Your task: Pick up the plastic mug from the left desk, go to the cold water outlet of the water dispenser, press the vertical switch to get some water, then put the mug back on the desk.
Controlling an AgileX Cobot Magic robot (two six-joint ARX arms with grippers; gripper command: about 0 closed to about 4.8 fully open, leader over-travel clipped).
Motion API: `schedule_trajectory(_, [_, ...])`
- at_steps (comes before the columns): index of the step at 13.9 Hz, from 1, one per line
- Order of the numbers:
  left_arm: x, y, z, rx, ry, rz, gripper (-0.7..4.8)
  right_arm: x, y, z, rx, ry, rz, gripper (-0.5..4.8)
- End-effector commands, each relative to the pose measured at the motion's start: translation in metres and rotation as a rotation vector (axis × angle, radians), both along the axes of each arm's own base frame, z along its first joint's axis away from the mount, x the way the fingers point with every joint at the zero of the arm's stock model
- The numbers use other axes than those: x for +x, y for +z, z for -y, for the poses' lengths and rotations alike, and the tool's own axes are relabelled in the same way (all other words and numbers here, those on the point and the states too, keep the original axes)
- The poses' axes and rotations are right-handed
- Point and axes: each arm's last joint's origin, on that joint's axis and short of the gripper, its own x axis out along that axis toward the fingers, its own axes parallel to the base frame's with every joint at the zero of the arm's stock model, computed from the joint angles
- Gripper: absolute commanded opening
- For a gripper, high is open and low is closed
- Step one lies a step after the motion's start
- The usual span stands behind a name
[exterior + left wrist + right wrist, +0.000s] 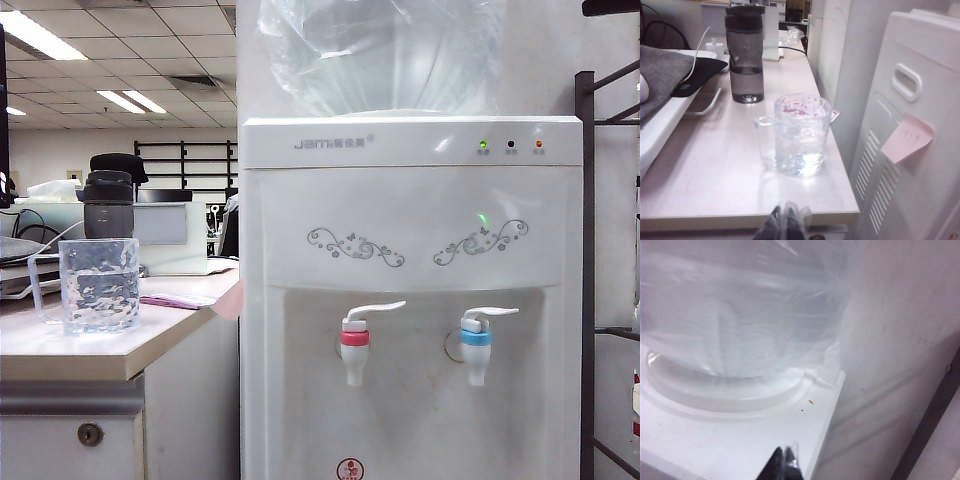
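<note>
The plastic mug [100, 285] stands upright on the left desk [70, 355], close to its front edge, clear and dimpled, with some water in it. In the left wrist view the mug [801, 135] is a short way beyond my left gripper [785, 222], which is shut, holds nothing and hovers at the desk's [715, 175] front edge. The water dispenser [410, 260] stands right of the desk. Its cold water outlet [476, 345] has a blue ring and the vertical switch [492, 314] above it. My right gripper [784, 462] is shut and empty over the dispenser's top [715, 440]. Only my right gripper shows in the exterior view.
A smoky-grey bottle [745, 55] with a black cap stands behind the mug. A red-ringed tap [355, 350] sits left of the blue one. The big clear water bottle [740, 305] fills the dispenser's top. A pink note [907, 137] hangs on the dispenser's side; a grey cloth [660, 75] lies on the desk.
</note>
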Motion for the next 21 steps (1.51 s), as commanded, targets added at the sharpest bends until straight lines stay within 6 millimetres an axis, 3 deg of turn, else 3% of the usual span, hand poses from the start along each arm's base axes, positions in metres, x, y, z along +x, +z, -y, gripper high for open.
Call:
schedule_trajectory(1, [0.0, 0.002, 0.0, 0.039, -0.011, 0.021, 0.21, -0.001, 0.003, 0.0, 0.007, 0.002, 0.017, -0.05])
schedule_trajectory(9, [0.0, 0.002, 0.0, 0.039, -0.01, 0.021, 0.21, -0.004, 0.004, -0.005, 0.008, 0.016, 0.015, -0.05])
schedule_trajectory(13, [0.0, 0.001, 0.0, 0.039, -0.014, 0.019, 0.21, -0.013, -0.001, 0.001, -0.002, -0.099, -0.045, -0.05])
schedule_trajectory(15, [0.0, 0.001, 0.0, 0.039, -0.007, 0.018, 0.21, -0.028, -0.019, 0.008, -0.009, -0.219, -0.076, -0.05])
schedule_trajectory(18, [0.0, 0.001, 0.0, 0.039, -0.009, 0.018, 0.21, -0.068, -0.069, 0.018, 0.05, -0.302, -0.022, -0.05])
schedule_trajectory(21, [0.0, 0.001, 0.0, 0.039, -0.008, 0.018, 0.21, -0.084, -0.092, 0.029, 0.124, -0.38, -0.033, -0.05])
